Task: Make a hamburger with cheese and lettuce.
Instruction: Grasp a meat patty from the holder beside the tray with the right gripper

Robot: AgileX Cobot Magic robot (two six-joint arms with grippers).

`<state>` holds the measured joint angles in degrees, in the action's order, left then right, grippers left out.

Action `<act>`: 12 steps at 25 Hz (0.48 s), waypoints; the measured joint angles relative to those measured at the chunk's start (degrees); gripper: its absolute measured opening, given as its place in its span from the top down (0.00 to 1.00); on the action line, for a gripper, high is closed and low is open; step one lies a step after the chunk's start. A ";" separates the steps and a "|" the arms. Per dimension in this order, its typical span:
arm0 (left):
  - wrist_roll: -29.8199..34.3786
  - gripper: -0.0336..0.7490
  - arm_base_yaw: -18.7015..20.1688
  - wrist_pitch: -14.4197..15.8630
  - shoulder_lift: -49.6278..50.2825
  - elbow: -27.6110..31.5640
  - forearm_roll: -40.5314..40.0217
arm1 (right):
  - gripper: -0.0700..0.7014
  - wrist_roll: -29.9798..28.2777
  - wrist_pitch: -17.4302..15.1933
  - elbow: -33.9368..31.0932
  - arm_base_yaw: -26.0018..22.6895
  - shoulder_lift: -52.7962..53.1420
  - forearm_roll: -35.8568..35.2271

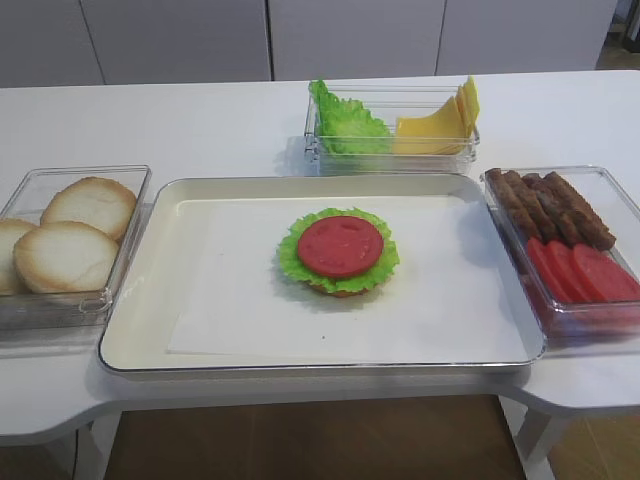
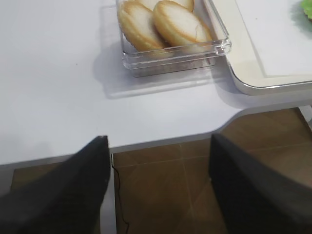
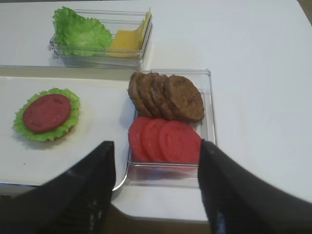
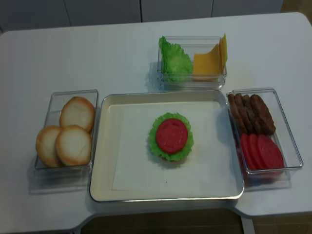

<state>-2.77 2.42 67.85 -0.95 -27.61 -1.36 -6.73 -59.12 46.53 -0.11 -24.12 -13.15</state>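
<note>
The hamburger (image 1: 340, 250) sits mid-tray: a tan bun base, a green leaf rim and a red slice on top. It also shows in the right wrist view (image 3: 47, 113) and the second high view (image 4: 171, 136). Loose lettuce (image 1: 345, 122) and cheese slices (image 1: 430, 128) share a clear box behind the tray. My right gripper (image 3: 157, 146) is open and empty, hovering short of the near end of the box of red slices. My left gripper (image 2: 158, 139) is open and empty, off the table's front edge near the bun box. Neither gripper shows in the high views.
The cream tray (image 1: 200, 300) has a white paper liner. A clear box at the left holds three pale bun halves (image 1: 65, 255). A clear box at the right holds brown patties (image 1: 555, 205) and red slices (image 1: 585, 272). The table's front edge has a cut-out.
</note>
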 joint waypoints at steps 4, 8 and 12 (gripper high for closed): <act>0.00 0.36 0.00 0.00 0.00 0.00 0.00 | 0.38 -2.34 2.29 1.27 0.00 -3.89 -2.29; 0.00 0.36 0.00 0.00 0.00 0.00 0.00 | 0.39 -2.84 3.49 2.56 0.00 -7.33 -3.84; 0.00 0.36 0.00 0.00 0.00 0.00 0.00 | 0.39 -2.84 4.47 4.07 0.00 -9.23 -3.84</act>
<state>-2.77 2.42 67.85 -0.95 -27.61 -1.36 -9.57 -54.65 50.59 -0.11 -33.35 -16.99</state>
